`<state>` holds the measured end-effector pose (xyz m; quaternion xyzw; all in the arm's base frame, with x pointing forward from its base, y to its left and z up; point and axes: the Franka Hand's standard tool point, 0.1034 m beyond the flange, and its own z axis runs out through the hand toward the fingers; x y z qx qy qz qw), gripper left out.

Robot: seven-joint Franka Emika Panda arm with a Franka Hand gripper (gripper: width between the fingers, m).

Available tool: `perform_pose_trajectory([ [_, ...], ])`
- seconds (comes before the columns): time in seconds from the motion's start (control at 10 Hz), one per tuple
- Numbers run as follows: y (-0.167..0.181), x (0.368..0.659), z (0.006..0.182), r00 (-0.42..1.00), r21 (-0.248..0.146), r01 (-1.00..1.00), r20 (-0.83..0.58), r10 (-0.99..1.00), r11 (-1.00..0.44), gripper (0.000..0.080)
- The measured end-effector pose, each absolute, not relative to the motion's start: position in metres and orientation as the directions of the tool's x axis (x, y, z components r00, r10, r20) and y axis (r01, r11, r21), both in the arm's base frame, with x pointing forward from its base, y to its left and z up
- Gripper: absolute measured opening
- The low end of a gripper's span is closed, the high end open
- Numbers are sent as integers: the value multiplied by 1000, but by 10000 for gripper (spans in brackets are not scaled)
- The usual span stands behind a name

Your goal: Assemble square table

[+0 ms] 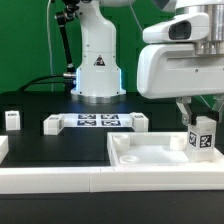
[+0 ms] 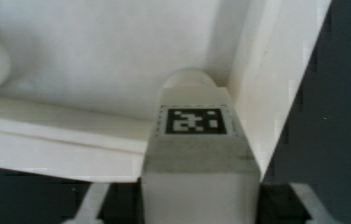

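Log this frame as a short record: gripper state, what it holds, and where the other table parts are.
gripper: gripper shut on a tagged white leg
held leg: upright over the tabletop slab, at its corner on the exterior view's right; contact cannot be told
loose legs: three off the slab, one apart, two flanking the marker board

The arm reaches down, its tool (image 1: 202, 122) clamped on a leg (image 1: 202, 138).
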<state>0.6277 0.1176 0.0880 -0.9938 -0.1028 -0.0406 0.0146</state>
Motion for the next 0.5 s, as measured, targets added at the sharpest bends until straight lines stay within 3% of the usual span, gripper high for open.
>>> perform_pose_trajectory([
  [0.2, 117, 628, 88, 986, -26, 147, 82, 144, -989, 287],
  [0.5, 116, 627, 88, 987, -50, -138, 81, -142, -989, 287],
])
